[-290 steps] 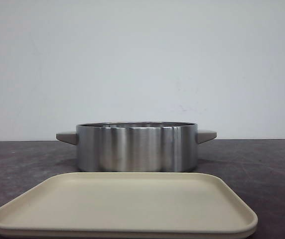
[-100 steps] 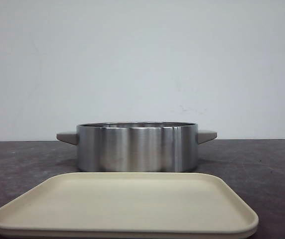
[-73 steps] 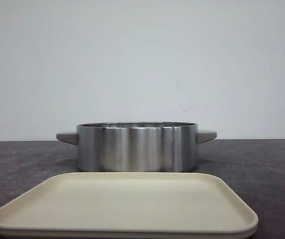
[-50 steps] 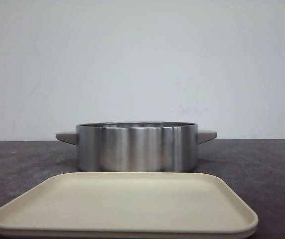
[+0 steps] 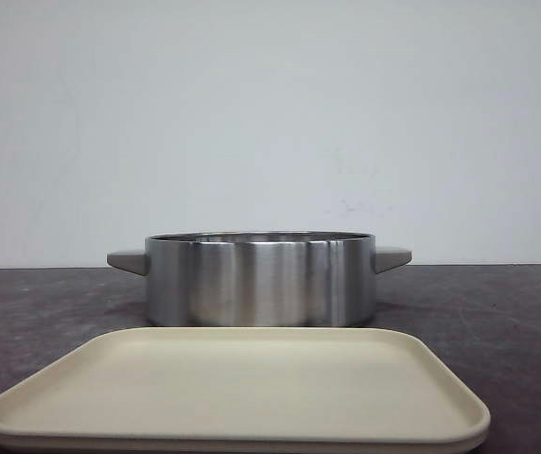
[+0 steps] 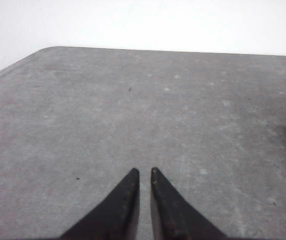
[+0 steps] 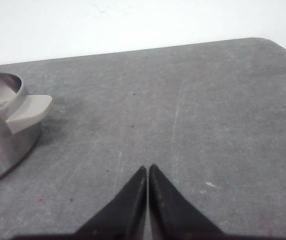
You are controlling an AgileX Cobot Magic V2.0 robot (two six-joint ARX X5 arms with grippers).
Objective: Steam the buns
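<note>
Left hand (image 6: 144,172) nearly closed, a thin gap between the fingertips, gripping nothing, over bare grey counter (image 6: 183,110). Right hand (image 7: 147,169) pressed together, likewise unladen, near steel pot (image 7: 3,125). No buns visible: cream tray (image 5: 237,421) bare, pot's inside hidden.

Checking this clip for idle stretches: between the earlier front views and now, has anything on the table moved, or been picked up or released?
Nothing visibly changed. The steel pot and the beige tray in front of it sit where they were; no arm enters the front view, and no buns are visible.
</note>
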